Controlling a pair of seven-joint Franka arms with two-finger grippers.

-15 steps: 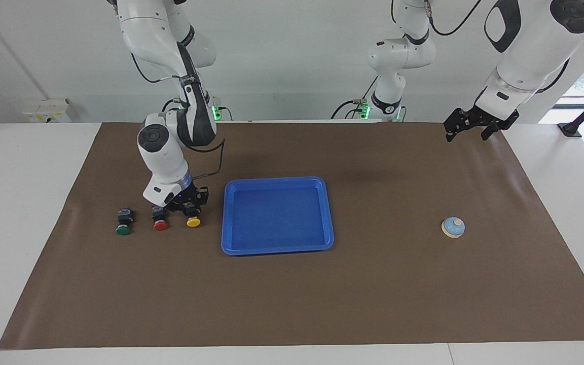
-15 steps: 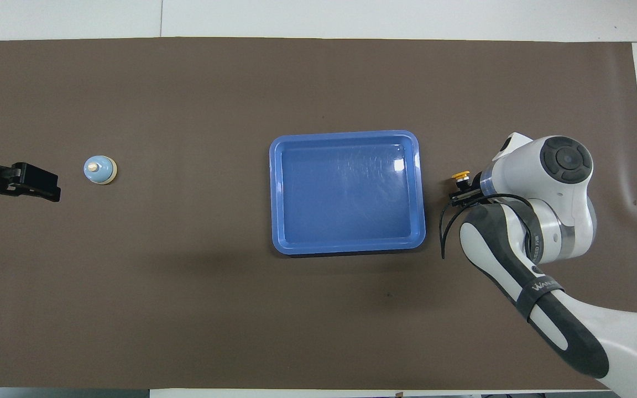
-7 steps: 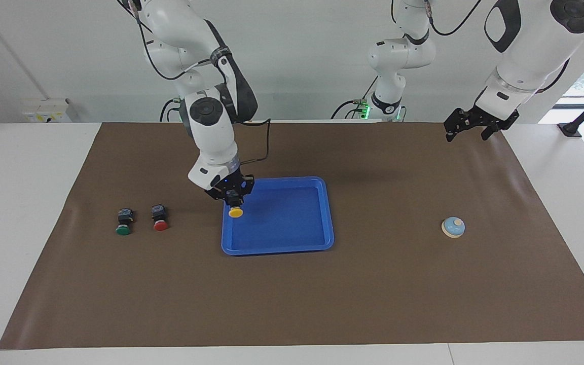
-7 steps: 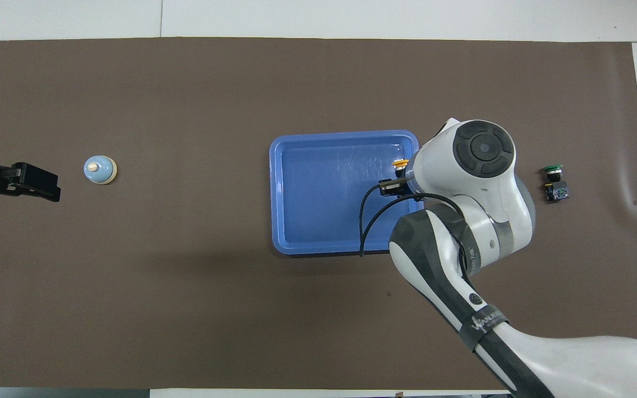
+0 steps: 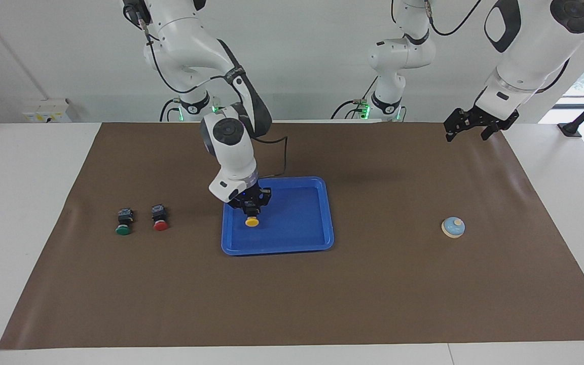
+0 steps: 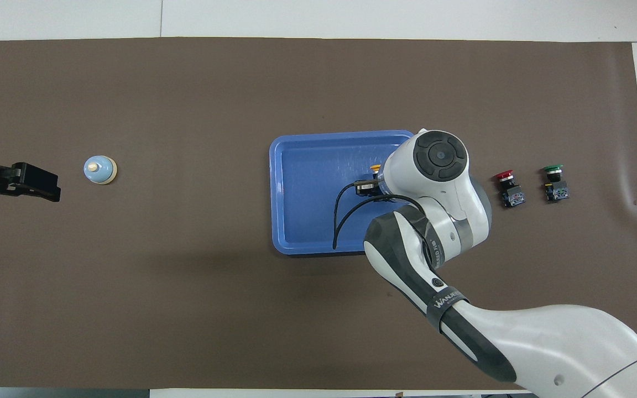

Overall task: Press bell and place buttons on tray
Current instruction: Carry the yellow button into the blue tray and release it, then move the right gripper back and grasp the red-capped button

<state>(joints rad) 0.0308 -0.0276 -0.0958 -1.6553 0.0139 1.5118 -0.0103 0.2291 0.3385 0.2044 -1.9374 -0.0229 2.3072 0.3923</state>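
The right pincer (image 5: 251, 209) hangs low over the blue tray (image 5: 322, 213), at the part of it toward the right arm's end of the counter; its fingers are clamped together on the black body of the yellow button (image 5: 252, 221), whose cap points sideways toward the facing camera; whether the cap touches the tray's floor I cannot tell; in the overhead view the white wrist hides most of the grip, and only the yellow cap (image 6: 375, 167) and a bit of the black pincer (image 6: 364, 186) show at its edge.

The left pincer (image 5: 466, 126) waits in the air over the brown mat (image 5: 373, 294) at the left arm's end of the counter, its fingers spread apart and holding nothing; in the overhead view it (image 6: 47, 188) reaches in from the edge, near the bell but apart from it.

The bell (image 5: 453, 227), light blue with a cream knob, sits on the mat well apart from the tray, toward the left arm's end; the red button (image 5: 160, 218) and the green button (image 5: 124, 222) lie side by side on the mat toward the right arm's end, the red one nearer the tray, both outside it.
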